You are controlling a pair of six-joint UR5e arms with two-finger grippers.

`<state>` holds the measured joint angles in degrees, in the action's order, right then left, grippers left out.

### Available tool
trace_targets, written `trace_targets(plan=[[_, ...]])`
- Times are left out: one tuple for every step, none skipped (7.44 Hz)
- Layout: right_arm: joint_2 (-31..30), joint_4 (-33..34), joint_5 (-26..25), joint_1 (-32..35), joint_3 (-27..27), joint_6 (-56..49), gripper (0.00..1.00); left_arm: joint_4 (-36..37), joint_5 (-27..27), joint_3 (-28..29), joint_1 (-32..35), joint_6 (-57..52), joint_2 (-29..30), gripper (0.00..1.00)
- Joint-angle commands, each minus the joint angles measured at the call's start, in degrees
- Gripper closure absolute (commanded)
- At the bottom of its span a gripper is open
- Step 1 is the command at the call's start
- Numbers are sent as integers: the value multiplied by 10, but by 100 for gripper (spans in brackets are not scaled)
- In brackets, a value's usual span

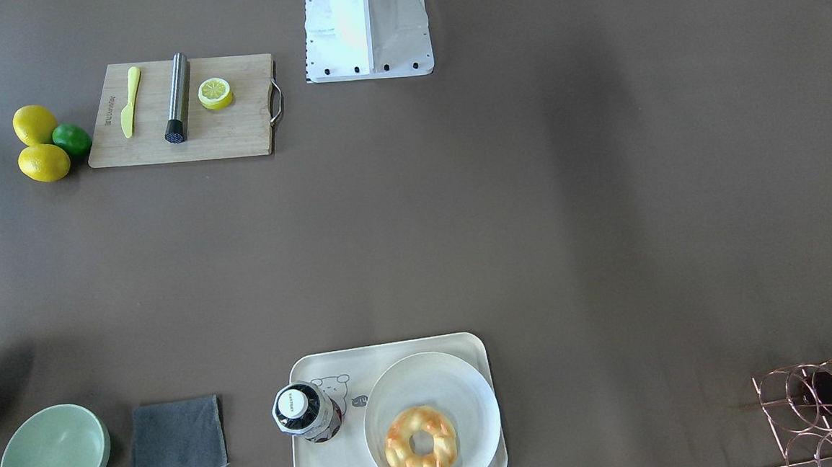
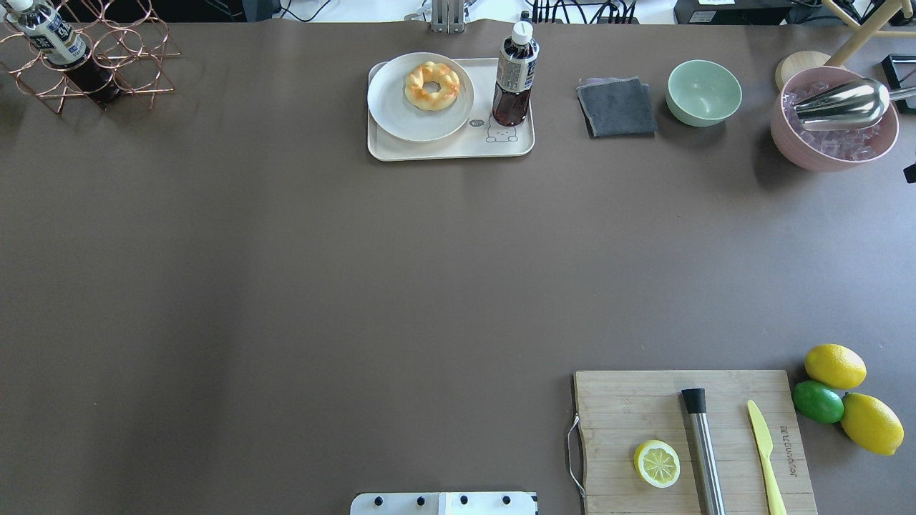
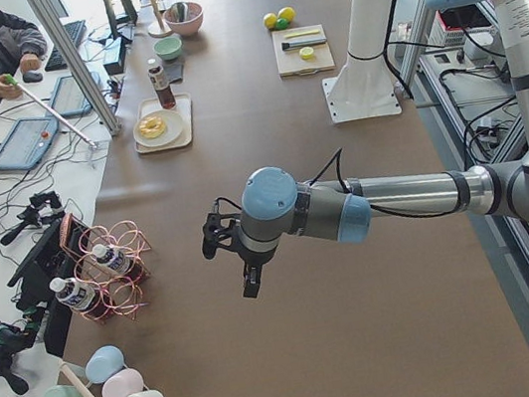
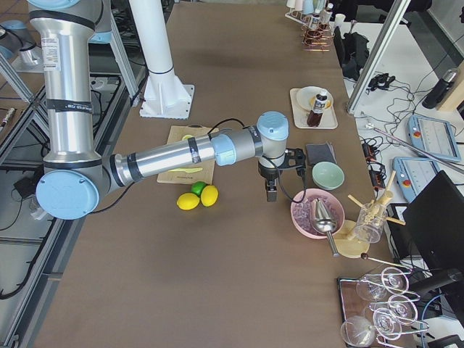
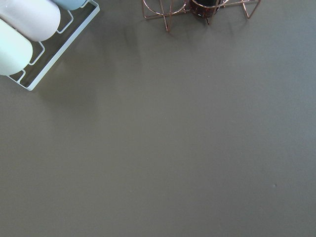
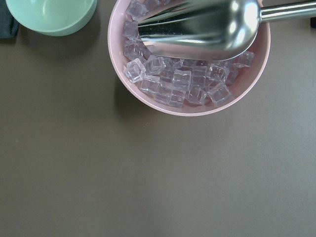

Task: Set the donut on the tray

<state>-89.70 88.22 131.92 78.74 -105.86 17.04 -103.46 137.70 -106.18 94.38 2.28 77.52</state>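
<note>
Golden and glossy, the donut (image 2: pixel 431 86) lies on the round plate (image 2: pixel 396 118), which shares the tray (image 2: pixel 458 148) with a bottle (image 2: pixel 514 79), so the plate carries it, not the tray. Left tool (image 3: pixel 249 279) and right tool (image 4: pixel 270 194) hang well off; both are open.

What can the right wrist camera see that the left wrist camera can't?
Only the right wrist view: a pink bowl full of ice cubes with a metal scoop resting in it, and a green bowl at the top-left corner.
Only the left wrist view: pale cups in a white rack at the top left, and a copper wire rack at the top edge.
Both: the brown table filling most of the picture.
</note>
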Motion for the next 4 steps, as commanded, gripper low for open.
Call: trace_targets(plan=[[-2, 1, 0, 4, 0, -1, 0, 1, -6, 5, 9, 10, -16, 2], [-4, 1, 0, 4, 0, 0, 0, 1, -7, 13, 9, 17, -17, 2], [-13, 0, 0, 5, 1, -3, 0, 1, -8, 13, 9, 13, -18, 2], [-28, 0, -1, 15, 4, -39, 0, 4, -8, 14, 9, 12, -19, 2]])
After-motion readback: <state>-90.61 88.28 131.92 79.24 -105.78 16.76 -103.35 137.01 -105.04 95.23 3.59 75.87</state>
